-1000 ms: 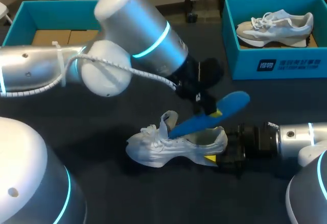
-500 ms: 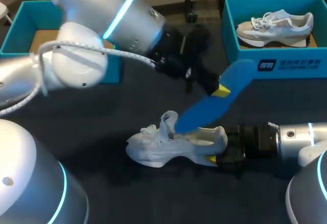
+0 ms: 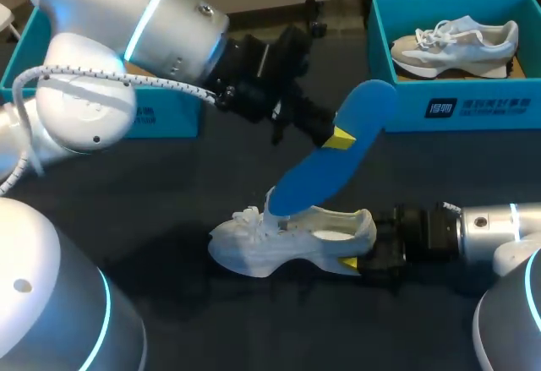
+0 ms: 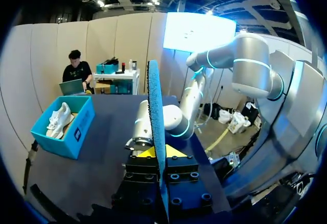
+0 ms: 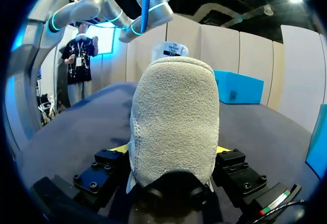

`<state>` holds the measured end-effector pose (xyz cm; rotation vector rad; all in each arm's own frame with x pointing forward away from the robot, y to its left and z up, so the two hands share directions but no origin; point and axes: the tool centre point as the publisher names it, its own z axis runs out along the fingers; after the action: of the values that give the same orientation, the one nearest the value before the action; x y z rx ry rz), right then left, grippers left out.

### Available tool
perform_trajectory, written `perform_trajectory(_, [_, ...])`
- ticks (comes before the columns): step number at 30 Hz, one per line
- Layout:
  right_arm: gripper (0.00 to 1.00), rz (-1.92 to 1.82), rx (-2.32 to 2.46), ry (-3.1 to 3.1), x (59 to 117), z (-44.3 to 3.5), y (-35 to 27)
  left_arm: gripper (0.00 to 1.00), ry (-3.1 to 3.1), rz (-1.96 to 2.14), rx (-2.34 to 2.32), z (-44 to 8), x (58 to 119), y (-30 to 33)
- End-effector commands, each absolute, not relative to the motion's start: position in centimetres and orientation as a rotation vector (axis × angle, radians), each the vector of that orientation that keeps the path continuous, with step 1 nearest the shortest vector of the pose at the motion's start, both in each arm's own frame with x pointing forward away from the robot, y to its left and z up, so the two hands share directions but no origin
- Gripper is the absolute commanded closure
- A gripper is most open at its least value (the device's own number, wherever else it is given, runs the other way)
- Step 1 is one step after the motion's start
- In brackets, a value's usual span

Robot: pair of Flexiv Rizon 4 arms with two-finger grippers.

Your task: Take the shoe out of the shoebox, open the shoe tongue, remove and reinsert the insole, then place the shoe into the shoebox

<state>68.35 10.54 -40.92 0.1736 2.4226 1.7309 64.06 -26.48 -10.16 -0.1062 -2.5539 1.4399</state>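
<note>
A white shoe point(image 3: 283, 242) stands upright on the dark table, toe toward the left. My right gripper point(image 3: 357, 257) is shut on its heel; in the right wrist view the fuzzy heel point(image 5: 176, 117) fills the gap between the fingers of the right gripper point(image 5: 171, 151). My left gripper point(image 3: 340, 140) is shut on a blue insole point(image 3: 325, 168) and holds it slanted above the shoe, its lower end by the raised tongue point(image 3: 275, 202). The left wrist view shows the insole point(image 4: 155, 127) edge-on, clamped in the left gripper point(image 4: 159, 155).
A teal shoebox point(image 3: 473, 105) at the back right holds another pale shoe point(image 3: 456, 40). A second teal box point(image 3: 165, 117) stands at the back left, partly behind my left arm. My right arm point(image 3: 482, 231) lies low along the table at the right.
My left gripper rose and drew back to the left, pulling the blue insole up out of the shoe. The right gripper and the shoe stayed put.
</note>
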Motion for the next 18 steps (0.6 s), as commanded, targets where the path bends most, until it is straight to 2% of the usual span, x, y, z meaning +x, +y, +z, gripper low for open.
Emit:
perform_trajectory(1, [1.0, 1.725, 0.175, 2.426, 68.2, -40.8, 10.6, 1.0, -2.468, 1.572, 0.005, -7.8, 64.1, -25.1])
perform_trajectory(7, [1.0, 1.725, 0.175, 2.426, 68.2, -40.8, 10.6, 1.0, -2.349, 1.709, 0.11, -3.0, 63.9, -21.8])
perform_trajectory(18, [1.0, 1.725, 0.175, 2.426, 68.2, -40.8, 10.6, 1.0, -2.297, 1.876, 0.079, 1.3, 61.4, -16.6])
